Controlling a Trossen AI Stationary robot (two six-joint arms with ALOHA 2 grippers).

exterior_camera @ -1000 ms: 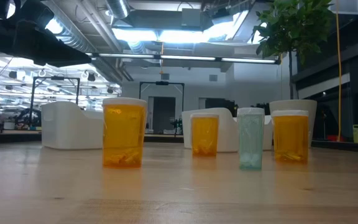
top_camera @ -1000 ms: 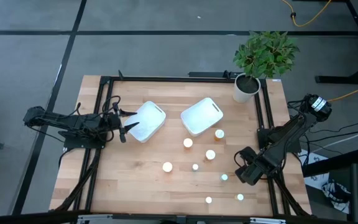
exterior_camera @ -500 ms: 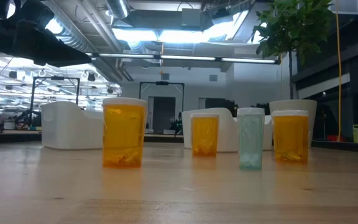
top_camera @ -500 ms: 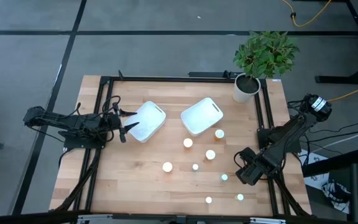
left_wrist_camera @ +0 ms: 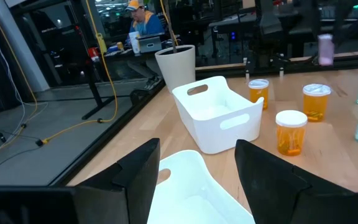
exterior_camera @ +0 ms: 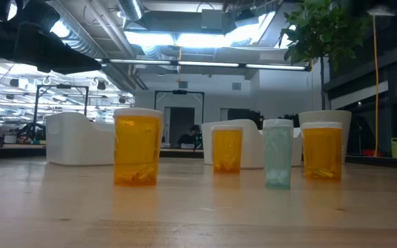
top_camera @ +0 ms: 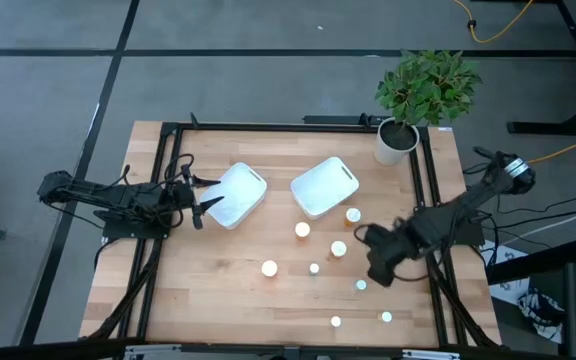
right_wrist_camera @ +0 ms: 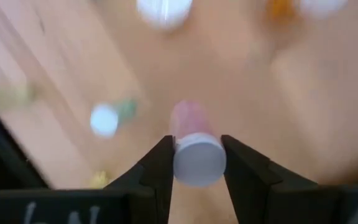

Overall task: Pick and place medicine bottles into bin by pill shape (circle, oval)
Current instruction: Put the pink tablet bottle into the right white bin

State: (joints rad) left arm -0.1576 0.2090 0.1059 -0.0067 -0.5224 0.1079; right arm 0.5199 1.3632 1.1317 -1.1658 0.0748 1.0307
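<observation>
High view, right claw (top_camera: 376, 262): over the surface (top_camera: 208, 290) among the bottles, right of the middle; what it grips is not clear from above.
High view, left claw (top_camera: 200, 207): at the near edge of the left bin (top_camera: 234, 194), over its rim.
High view, bins: left bin and right bin (top_camera: 324, 185) side by side, toward the back, near the plant pot (top_camera: 395, 141).
High view, bottles: scattered loose in front of the right bin, pale caps up; one (top_camera: 269, 268) stands apart to the left.
Low view: three orange bottles and one pale green bottle (exterior_camera: 278, 153) upright on the surface; the biggest-looking orange one (exterior_camera: 138, 147) is nearest. Both bins behind them.
Left wrist view: left claw fingers (left_wrist_camera: 139, 177) apart, nothing between them, over a bin's rim; a person sits in the room beyond.
Right wrist view: right claw (right_wrist_camera: 196, 163) clamped on a pink bottle (right_wrist_camera: 193, 149) with a pale cap, lifted clear of the surface; other bottles blurred below.
</observation>
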